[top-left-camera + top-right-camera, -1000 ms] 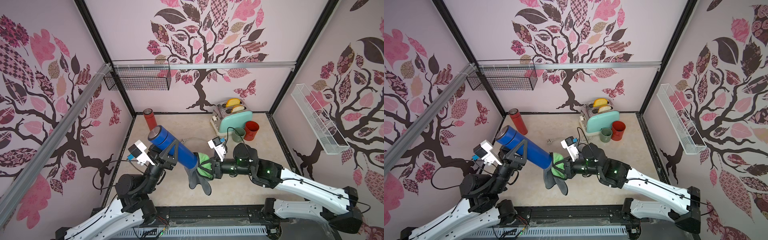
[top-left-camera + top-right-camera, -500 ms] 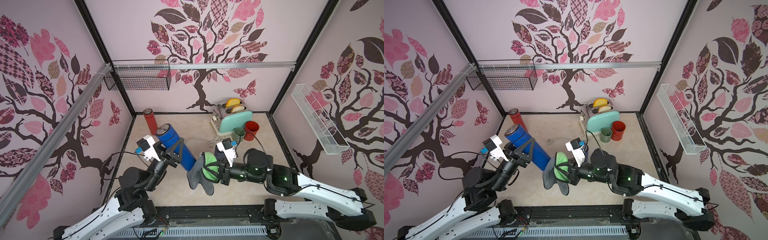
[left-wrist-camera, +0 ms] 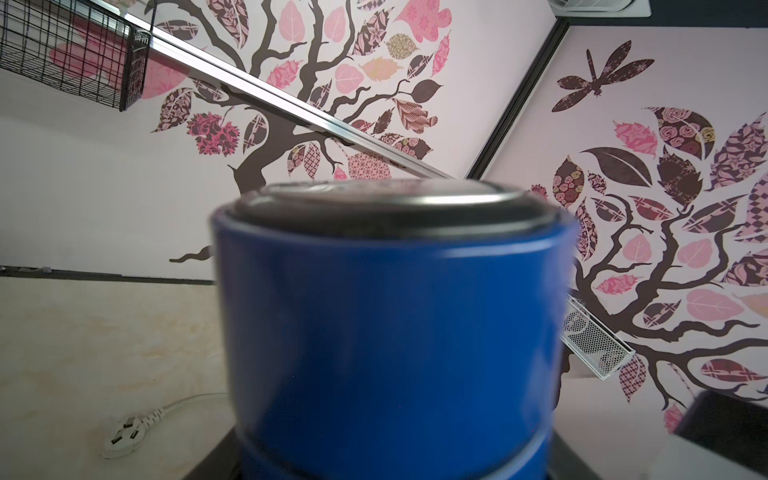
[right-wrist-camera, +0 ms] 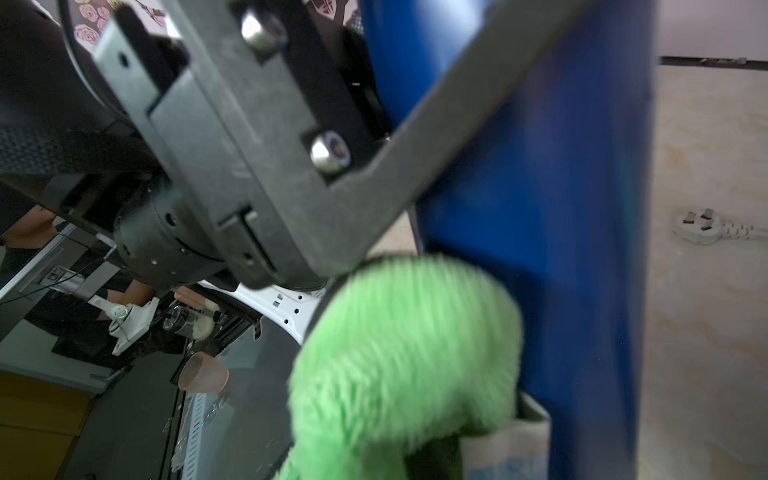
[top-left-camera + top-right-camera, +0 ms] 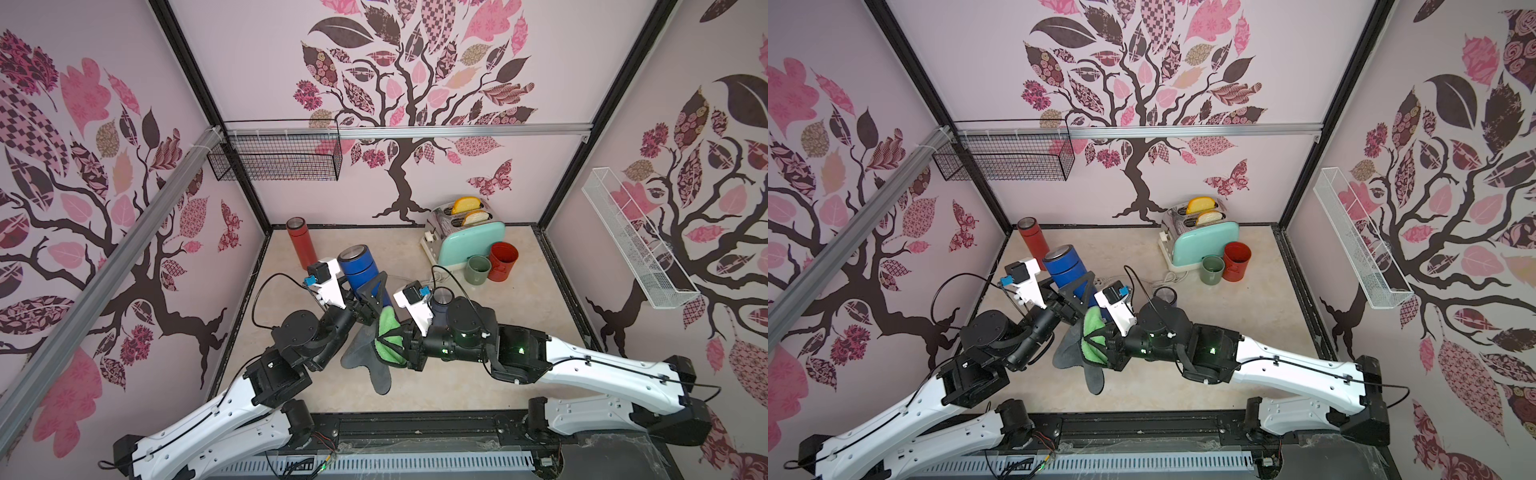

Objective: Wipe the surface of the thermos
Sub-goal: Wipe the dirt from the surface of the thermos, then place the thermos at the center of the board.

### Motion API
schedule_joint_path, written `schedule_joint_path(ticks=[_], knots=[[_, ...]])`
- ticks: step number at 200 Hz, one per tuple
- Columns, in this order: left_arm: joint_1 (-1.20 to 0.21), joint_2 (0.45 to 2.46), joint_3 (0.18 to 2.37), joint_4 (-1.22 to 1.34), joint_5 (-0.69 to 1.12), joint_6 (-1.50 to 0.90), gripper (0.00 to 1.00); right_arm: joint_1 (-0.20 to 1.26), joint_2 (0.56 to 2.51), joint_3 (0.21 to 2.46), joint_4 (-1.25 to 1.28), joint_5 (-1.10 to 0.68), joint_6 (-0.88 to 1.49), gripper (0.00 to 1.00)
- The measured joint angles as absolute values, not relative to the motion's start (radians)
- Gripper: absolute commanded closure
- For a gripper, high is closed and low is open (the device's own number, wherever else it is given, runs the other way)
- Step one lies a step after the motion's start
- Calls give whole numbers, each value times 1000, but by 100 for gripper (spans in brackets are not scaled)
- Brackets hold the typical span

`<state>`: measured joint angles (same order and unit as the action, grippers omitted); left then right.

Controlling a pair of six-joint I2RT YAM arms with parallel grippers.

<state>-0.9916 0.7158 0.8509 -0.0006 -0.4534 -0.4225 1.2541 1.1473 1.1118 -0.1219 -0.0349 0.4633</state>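
Table [image 5: 457,386]: beige; I see both arms meeting over its middle.
Blue thermos [image 5: 358,266]: held tilted, steel lid toward the back wall.
Green cloth [image 5: 388,328]: against the thermos's lower side.
Left gripper [image 5: 368,289]: clamped around the thermos body.
Right gripper [image 5: 385,344]: pinched tight on the cloth.

No lettering, label or number is legible on the blue thermos [image 5: 360,272] or elsewhere.

Teal toaster [image 5: 469,249] at back wall, two bread slices [image 5: 467,205] in its slots; green mug [image 5: 478,270] and red cup [image 5: 503,262] side by side just before it. Red flask [image 5: 301,247] upright near back left corner. Black wire basket [image 5: 276,160] and white wire rack [image 5: 631,241] hang on walls.
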Motion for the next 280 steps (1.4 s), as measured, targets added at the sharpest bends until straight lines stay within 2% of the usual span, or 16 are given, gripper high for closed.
schedule_joint_path(ticks=[47, 78, 94, 142, 164, 185, 203, 243, 280], knots=[[-993, 649, 852, -51, -559, -344, 100, 1246, 964, 1058, -218, 104, 464, 100], [-981, 637, 715, 175, -667, -128, 100, 1242, 894, 1077, -280, 183, 455, 100], [-926, 686, 647, 290, -668, -24, 100, 1242, 868, 1086, -315, 223, 442, 100], [-556, 912, 553, 511, -537, 13, 100, 1211, 832, 1119, -410, 297, 414, 100], [-391, 1062, 506, 680, -495, -13, 100, 1125, 834, 1127, -455, 264, 418, 100], [-293, 1238, 495, 836, -473, -34, 100, 1026, 853, 1126, -480, 199, 422, 100], [-247, 1378, 506, 947, -457, -49, 100, 973, 874, 1121, -490, 142, 422, 100], [-213, 1664, 653, 1095, -416, -39, 100, 951, 923, 1119, -489, 48, 417, 100], [-210, 1830, 767, 1158, -408, -15, 100, 896, 952, 1127, -494, -19, 396, 100]])
